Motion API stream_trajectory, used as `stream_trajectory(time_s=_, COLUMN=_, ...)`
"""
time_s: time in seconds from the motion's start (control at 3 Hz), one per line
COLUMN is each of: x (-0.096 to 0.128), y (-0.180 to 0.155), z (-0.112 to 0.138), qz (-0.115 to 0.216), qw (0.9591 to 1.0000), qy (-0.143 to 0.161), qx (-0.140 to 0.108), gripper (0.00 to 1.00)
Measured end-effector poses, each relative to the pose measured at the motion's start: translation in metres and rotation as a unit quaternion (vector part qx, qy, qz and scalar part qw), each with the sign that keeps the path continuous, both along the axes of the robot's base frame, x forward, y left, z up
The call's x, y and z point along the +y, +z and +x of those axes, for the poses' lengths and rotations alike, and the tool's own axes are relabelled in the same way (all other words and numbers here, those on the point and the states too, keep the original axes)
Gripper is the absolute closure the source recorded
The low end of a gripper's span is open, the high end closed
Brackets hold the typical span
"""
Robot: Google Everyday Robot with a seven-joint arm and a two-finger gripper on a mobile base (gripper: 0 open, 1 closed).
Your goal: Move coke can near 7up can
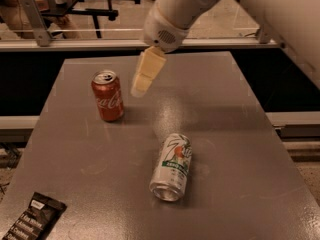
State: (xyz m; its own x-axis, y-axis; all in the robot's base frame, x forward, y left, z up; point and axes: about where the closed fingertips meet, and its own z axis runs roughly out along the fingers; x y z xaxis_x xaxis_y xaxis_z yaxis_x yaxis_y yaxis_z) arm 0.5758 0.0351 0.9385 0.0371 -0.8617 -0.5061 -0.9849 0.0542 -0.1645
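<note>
Upright red coke can point(107, 96) rear-left; 7up can point(172, 166) lying centre-front; tool point(140, 87) near coke can.

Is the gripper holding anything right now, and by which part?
Nothing. The gripper hangs beside the upright coke can, not touching it.

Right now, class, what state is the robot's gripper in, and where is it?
Gripper: cannot be told whether open or closed; it hangs over the table, beside the upright coke can, touching nothing.
</note>
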Motion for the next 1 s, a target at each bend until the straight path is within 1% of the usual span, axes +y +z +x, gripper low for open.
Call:
stream_trajectory(time_s=0.33, x=0.037, y=-0.018, z=0.000, qz=-0.001, qw=0.9994, qy=0.034, qx=0.012, gripper=0.00)
stream_trajectory(time_s=0.67, x=0.068, y=-0.037, z=-0.001, qz=-0.002, qw=0.9970, qy=0.073, qx=0.026, gripper=0.00)
stream_trajectory(time_s=1.0, x=0.081, y=-0.044, z=-0.005, qz=-0.001, qw=0.9950, qy=0.095, qx=0.031, gripper=0.00)
